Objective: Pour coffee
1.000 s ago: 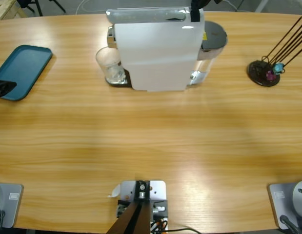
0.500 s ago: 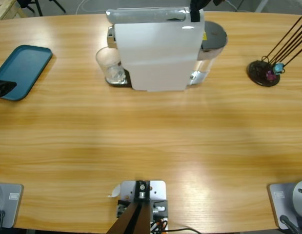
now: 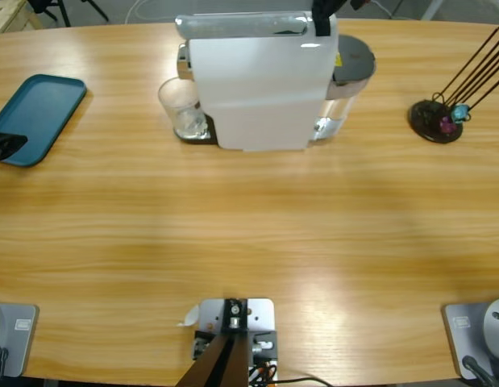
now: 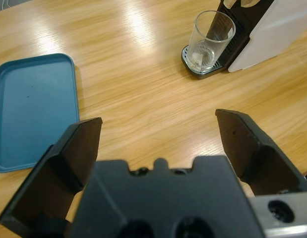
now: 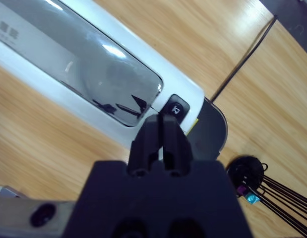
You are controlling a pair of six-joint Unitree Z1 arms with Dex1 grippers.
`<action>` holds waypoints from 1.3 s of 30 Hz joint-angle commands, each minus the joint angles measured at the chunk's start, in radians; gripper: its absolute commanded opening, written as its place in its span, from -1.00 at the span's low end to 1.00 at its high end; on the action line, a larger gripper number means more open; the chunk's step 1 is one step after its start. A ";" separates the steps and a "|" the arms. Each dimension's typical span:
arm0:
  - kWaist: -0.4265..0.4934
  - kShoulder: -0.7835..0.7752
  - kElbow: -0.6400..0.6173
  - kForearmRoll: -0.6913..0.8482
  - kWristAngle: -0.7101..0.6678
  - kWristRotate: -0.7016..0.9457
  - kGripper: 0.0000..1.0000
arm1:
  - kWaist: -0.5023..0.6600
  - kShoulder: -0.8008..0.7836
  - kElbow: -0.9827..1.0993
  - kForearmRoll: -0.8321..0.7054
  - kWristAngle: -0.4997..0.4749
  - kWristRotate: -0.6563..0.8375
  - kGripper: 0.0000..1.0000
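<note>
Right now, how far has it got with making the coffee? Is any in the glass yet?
Done: the clear glass stands on the drip tray under the white coffee machine. No coffee is in it yet. In hand: the right gripper, jaws shut, points at the machine's black button. The left gripper waits open between the glass and the blue tray. Left: brewing the coffee.

Glass (image 3: 182, 108) left of machine (image 3: 261, 85)

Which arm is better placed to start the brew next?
Right. The right gripper is shut, its tips poised just short of the button atop the coffee machine. The left gripper hangs open, well back from the glass.
</note>
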 commanded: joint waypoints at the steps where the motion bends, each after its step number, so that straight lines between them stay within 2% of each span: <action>1: 0.008 -0.022 0.038 -0.010 -0.008 -0.011 1.00 | -0.004 -0.064 -0.090 0.097 -0.001 -0.024 1.00; 12: 0.008 -0.030 0.039 -0.010 -0.012 -0.011 1.00 | -0.004 -0.044 -0.111 0.151 0.004 -0.011 1.00; 31: 0.008 -0.028 0.039 -0.010 -0.013 -0.011 1.00 | -0.004 -0.047 -0.111 0.158 0.007 -0.004 0.97; 32: 0.008 -0.029 0.039 -0.010 -0.013 -0.011 1.00 | -0.010 -0.043 -0.115 0.156 0.020 -0.002 0.51; 34: 0.008 -0.029 0.039 -0.010 -0.013 -0.011 1.00 | -0.030 -0.027 -0.145 0.162 0.038 -0.011 -0.90; 35: 0.008 -0.029 0.039 -0.010 -0.013 -0.011 1.00 | -0.042 -0.011 -0.178 0.184 0.037 -0.014 -1.00; 39: 0.008 -0.030 0.039 -0.009 -0.013 -0.011 1.00 | -0.058 0.080 -0.308 0.276 -0.015 -0.049 -1.00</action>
